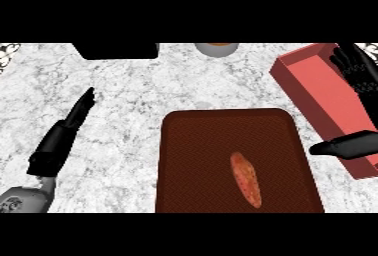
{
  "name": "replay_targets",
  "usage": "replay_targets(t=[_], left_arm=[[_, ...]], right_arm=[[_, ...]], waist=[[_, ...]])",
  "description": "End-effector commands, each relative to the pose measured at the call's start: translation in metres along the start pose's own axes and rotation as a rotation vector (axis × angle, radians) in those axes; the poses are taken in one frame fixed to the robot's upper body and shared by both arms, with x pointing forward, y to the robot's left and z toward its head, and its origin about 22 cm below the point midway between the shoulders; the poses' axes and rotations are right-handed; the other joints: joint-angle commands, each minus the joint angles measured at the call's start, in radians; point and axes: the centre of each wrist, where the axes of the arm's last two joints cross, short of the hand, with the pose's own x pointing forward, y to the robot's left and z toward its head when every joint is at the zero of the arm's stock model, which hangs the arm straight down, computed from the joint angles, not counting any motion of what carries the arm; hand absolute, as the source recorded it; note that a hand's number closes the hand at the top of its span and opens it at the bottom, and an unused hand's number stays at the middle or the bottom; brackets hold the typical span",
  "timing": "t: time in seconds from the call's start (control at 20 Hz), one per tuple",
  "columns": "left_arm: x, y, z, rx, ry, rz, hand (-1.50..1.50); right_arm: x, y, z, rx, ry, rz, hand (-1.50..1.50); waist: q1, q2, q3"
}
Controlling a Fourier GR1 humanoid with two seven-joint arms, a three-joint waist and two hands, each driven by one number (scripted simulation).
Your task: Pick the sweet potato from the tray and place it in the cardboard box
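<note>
A white-and-grey marbled desk (148,100) was seen from steeply above. In the lower middle lay a dark brown rectangular tray (199,150) with rounded corners, and on it, toward its lower right, rested the sweet potato (246,179), a long orange-red tuber lying roughly lengthwise and tilted a little, free of either hand. To the upper right of the tray, just beside its far corner, stood the cardboard box (310,85), a reddish open-topped long box set at an angle, its near end running off toward the right edge. The right hand (356,70) was at the right edge over the box, its black fingers spread and relaxed near the box's far end and its thumb (345,145) jutting out across the near end; it held nothing. The left hand (70,125) lay on the left of the desk, well apart from the tray, with fingers straight and pressed together pointing away, holding nothing, its grey forearm coming in from the lower left corner. At the top edge sat a black block-shaped object (116,50) and, to its right, a grey round vessel (215,49) with an orange inside, only partly in view.
</note>
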Motion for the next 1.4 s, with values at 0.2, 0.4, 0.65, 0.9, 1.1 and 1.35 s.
replay_targets(t=[0.2, 0.4, 0.65, 0.9, 1.1, 1.35], left_arm=[[0.028, 0.019, -0.031, -0.081, -0.1, 0.014, 0.0], [0.015, 0.005, -0.019, -0.103, -0.118, 0.008, 0.0], [0.022, -0.008, -0.025, -0.115, -0.104, 0.012, 0.0], [0.02, -0.005, -0.031, -0.103, -0.108, 0.018, 0.0], [0.026, -0.004, -0.017, -0.118, -0.119, 0.02, 0.0], [0.028, 0.002, -0.037, -0.105, -0.117, 0.018, 0.0]], right_arm=[[0.004, -0.024, 0.023, 0.315, -0.165, 0.206, -1.5], [0.012, -0.026, 0.018, 0.374, -0.219, 0.367, -1.5], [0.044, -0.002, 0.008, 0.597, -0.116, 0.584, -1.5], [0.074, 0.033, 0.007, 0.758, -0.087, 0.723, -1.5], [0.101, 0.061, 0.017, 0.808, -0.032, 0.847, -1.5], [0.119, 0.09, 0.025, 0.868, 0.035, 0.925, -1.5]], waist=[[0.006, 0.009, 0.002], [0.022, 0.01, 0.002], [0.027, 0.008, 0.0], [0.025, 0.009, 0.0], [0.028, 0.004, 0.0], [0.021, 0.007, 0.0]])
